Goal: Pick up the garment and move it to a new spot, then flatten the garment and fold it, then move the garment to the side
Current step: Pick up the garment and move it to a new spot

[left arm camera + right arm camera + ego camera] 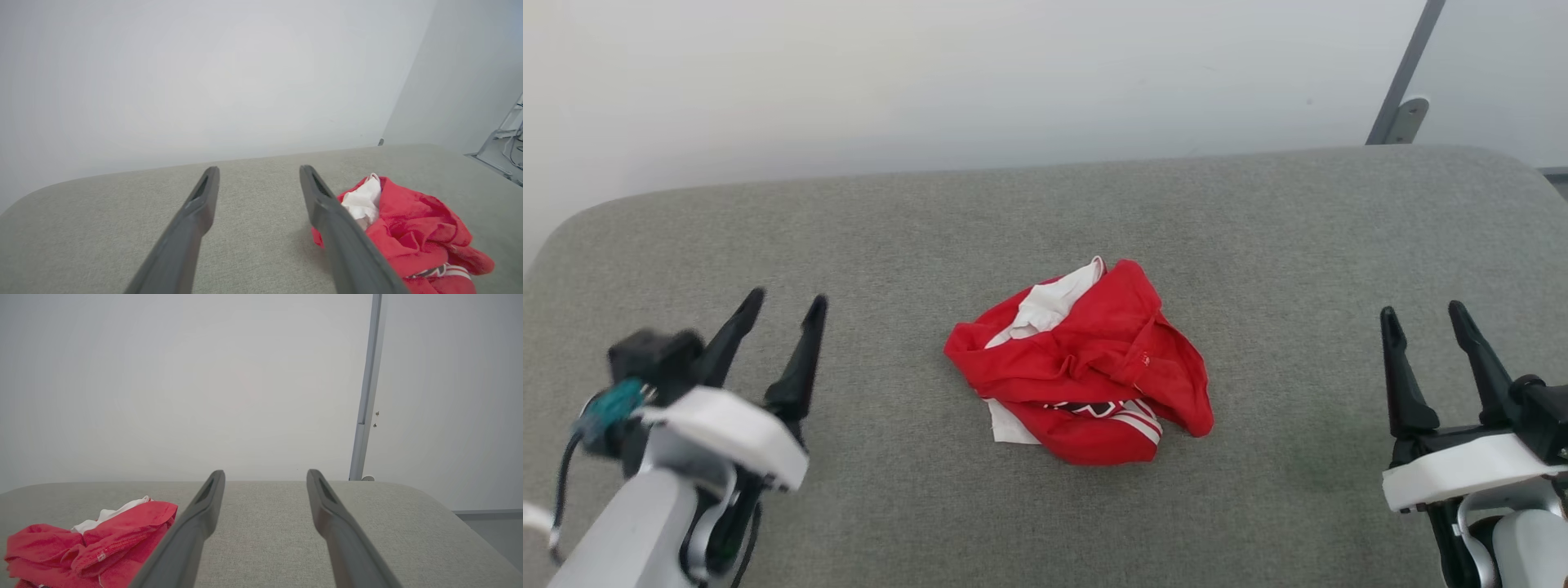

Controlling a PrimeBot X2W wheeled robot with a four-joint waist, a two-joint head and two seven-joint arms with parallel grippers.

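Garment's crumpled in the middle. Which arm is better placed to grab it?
Left, narrowly. Both stand open and empty, but the left gripper sits nearer the garment than the right gripper, and its wrist view shows the cloth just beside one finger.

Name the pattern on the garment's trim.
White stripes on red. The trim of the garment shows best in the head view.

Poised at the near left: left gripper (787, 298), dark fingers spread wide and empty, leaning toward the far right. At the near right: right gripper (1421, 310), fingers equally parted, empty, pointing far.
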